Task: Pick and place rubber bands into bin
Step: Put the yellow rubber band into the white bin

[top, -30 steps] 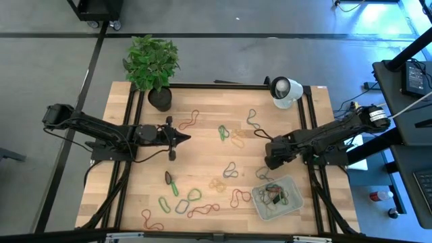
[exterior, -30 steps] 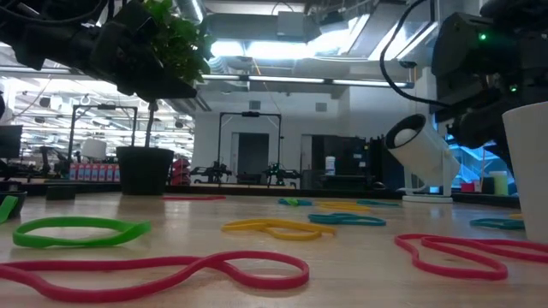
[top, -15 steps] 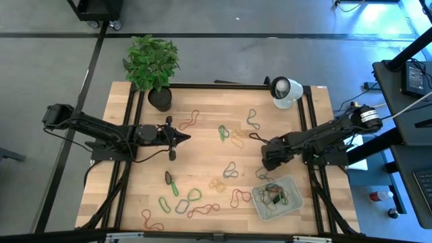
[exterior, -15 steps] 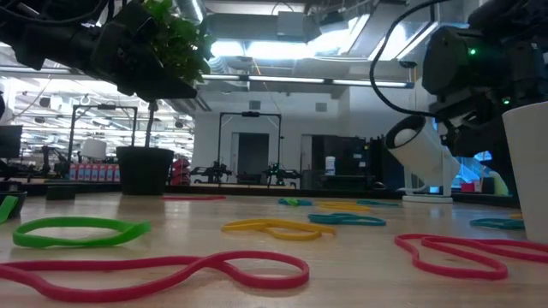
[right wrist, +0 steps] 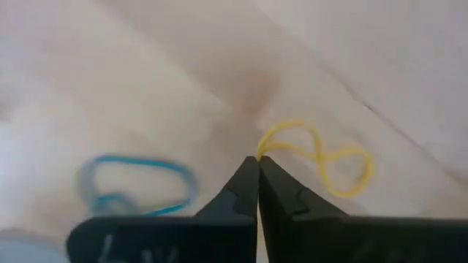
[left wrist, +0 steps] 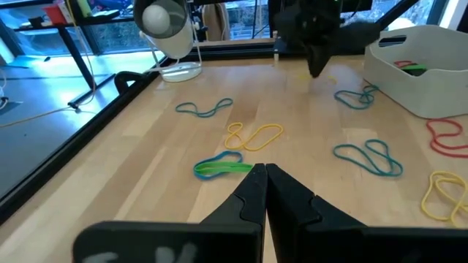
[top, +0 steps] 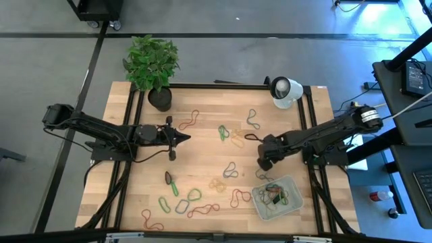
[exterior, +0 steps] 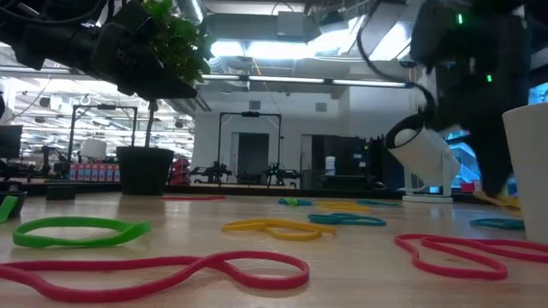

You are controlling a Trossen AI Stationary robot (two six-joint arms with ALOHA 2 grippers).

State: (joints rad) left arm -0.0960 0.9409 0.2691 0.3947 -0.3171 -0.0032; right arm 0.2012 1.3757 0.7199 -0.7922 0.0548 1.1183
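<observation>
Many rubber bands lie loose on the wooden table: a green one, a yellow one, a teal one, red ones and others toward the near edge. The bin, a pale tray at the near right, holds several bands. My right gripper points down just beyond the bin, shut on a yellow rubber band. My left gripper hovers shut over the table's left half, touching nothing. My right gripper pinches one end of the yellow band's loop between its two fingertips. The fingers come from above, pointing down. The rest of the band spreads out in a figure-eight beyond the tips; whether it still rests on the wood I cannot tell.
A potted plant stands at the far left corner and a white round device at the far right. Black frame rails run along both sides. A teal band lies close beside my right gripper.
My right gripper has moved toward the table's left edge, away from the right rail, turning a little about its own axis as it went. The loose bands and the bin lie as before.
</observation>
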